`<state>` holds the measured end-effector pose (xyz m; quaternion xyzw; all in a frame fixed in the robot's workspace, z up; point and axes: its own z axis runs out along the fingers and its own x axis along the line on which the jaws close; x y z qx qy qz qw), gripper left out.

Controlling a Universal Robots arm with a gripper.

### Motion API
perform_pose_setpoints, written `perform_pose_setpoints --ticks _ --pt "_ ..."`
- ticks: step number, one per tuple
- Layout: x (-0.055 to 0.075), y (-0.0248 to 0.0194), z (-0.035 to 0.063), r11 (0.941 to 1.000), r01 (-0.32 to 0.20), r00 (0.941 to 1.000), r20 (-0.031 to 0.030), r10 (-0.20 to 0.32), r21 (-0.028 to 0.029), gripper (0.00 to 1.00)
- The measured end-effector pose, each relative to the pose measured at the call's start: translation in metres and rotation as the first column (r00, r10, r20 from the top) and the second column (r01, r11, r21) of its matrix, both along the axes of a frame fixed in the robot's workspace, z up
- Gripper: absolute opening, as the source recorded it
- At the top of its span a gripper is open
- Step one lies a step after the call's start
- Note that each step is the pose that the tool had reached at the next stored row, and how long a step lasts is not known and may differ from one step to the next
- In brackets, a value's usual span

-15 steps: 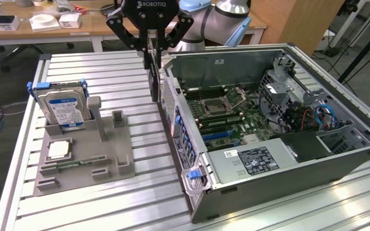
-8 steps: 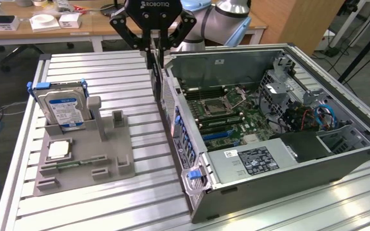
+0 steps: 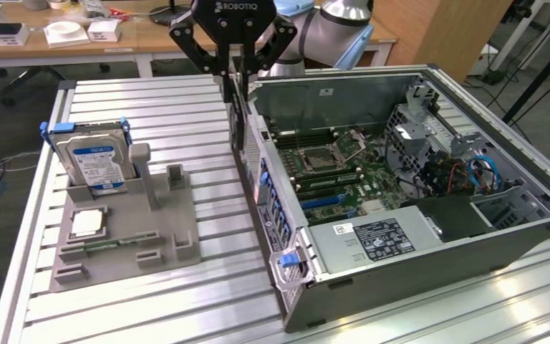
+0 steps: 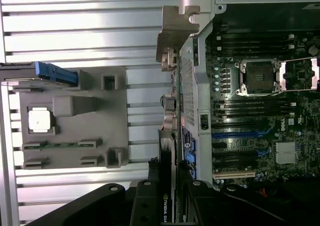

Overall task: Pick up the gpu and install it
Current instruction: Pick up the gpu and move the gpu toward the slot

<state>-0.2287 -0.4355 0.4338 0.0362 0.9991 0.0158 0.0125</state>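
A: In the exterior view, where is the gpu [image 3: 238, 118]?

B: It hangs edge-on from the gripper [image 3: 231, 72], whose fingers are pinched narrow on the card's upper edge. The card is off the table, just beside the outer wall of the computer case [image 3: 428, 247], on the exterior view's left of it. It sits in no slot yet.

A: And the grey fixture [image 3: 160, 240]?

B: It carries the hard drive [image 3: 94, 161] and a small processor [image 3: 86, 223]. The card is apart from both.

A: What does the wrist view add?

B: It looks along the card's length. The gripper [image 4: 169, 182] clamps the gpu [image 4: 167, 151] from both sides. The silvery bracket [image 4: 172, 35] at the far end lies close to the case's rim, though whether they touch cannot be told. The motherboard [image 4: 260, 126] and its blue slots [image 4: 240, 134] lie on the other side of that wall.

A: So what could go wrong from here?

B: Most likely the bracket. It is so near the rim that a small sideways drift could snag it and twist the card in the grip. The hold is on a thin edge, so a knock might make the card slip or tilt. A tilted card would meet its slot askew, and it could scrape parts on the board or jam instead of seating.
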Motion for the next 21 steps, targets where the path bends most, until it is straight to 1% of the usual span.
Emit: perform_pose_setpoints --ticks 21 --pt "0.013 0.0000 0.0000 1.0000 0.000 1.0000 0.0000 0.000 0.0000 0.26"
